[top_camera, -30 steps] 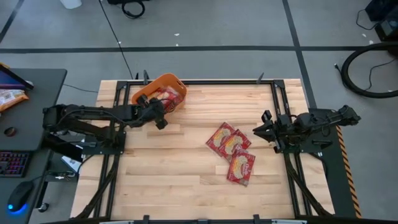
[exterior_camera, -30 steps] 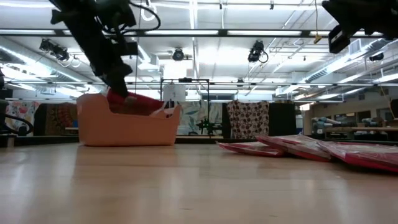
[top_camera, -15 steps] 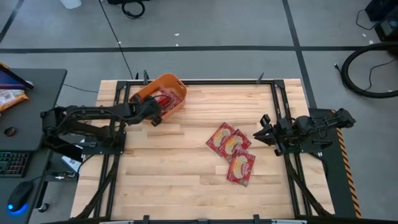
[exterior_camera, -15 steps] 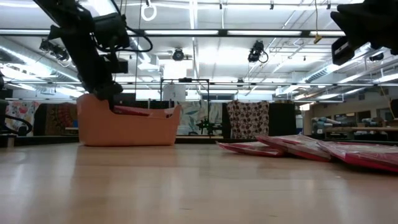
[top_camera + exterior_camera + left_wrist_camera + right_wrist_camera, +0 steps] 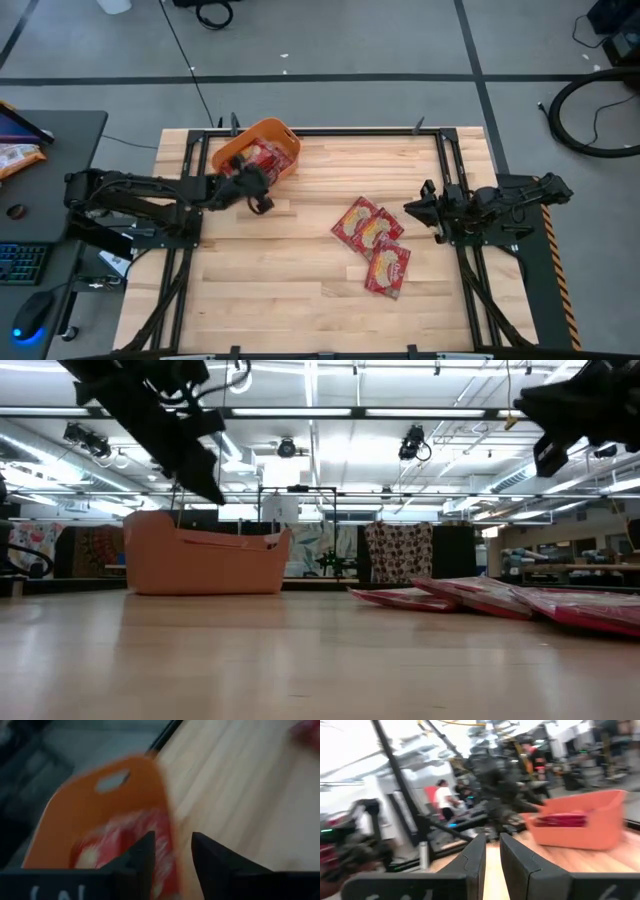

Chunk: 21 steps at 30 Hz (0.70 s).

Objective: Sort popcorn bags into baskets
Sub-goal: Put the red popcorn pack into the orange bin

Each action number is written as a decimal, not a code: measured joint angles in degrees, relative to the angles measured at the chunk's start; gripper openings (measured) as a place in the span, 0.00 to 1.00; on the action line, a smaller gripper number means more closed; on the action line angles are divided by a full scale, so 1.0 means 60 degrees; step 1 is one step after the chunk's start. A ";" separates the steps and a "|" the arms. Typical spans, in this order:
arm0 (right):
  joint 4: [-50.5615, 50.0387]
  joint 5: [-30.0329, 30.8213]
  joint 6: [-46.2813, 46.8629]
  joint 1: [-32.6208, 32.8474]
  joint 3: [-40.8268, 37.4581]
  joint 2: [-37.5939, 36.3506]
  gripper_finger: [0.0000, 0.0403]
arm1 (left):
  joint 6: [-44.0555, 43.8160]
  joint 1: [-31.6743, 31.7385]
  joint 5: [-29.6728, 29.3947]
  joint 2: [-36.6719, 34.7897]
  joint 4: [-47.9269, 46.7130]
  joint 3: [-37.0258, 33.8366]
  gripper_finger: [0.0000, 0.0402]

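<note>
The orange basket (image 5: 262, 148) stands at the table's far left with red popcorn bags (image 5: 262, 157) lying inside; it also shows in the low view (image 5: 205, 565) and the left wrist view (image 5: 100, 800). Three more popcorn bags (image 5: 372, 240) lie overlapping on the wood right of centre, and they show low in the low view (image 5: 480, 598). My left gripper (image 5: 260, 198) hangs open and empty just beside the basket's near right side, above its rim (image 5: 205, 485), (image 5: 172, 845). My right gripper (image 5: 412, 208) is nearly shut and empty, raised, right of the loose bags (image 5: 490, 847).
Dark metal frames (image 5: 455, 180) run along the table's left and right sides. A desk (image 5: 40, 200) with a keyboard, a mouse and a paler packet (image 5: 15, 158) stands left of the table. Bare wood (image 5: 280, 290) spreads along the near side. People (image 5: 442, 797) show in the room behind.
My left gripper has risen from the basket's near edge and gone a little toward the table's right. A red bag that stuck up above the basket's rim under it now lies down inside the basket.
</note>
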 joint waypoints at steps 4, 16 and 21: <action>-0.0013 0.0814 0.0413 -0.0004 0.0007 0.0421 0.15 | 0.0739 -0.0543 0.0509 -0.0467 0.2190 -0.1077 0.32; 0.0090 0.1092 0.1509 -0.0332 0.0964 0.3614 0.15 | 0.1898 -0.1315 0.5030 -0.1099 0.6724 -0.2673 0.32; -0.0017 0.0702 0.1624 -0.0316 0.1678 0.5418 0.15 | 0.2063 -0.1373 0.6363 -0.1107 0.7655 -0.2975 0.32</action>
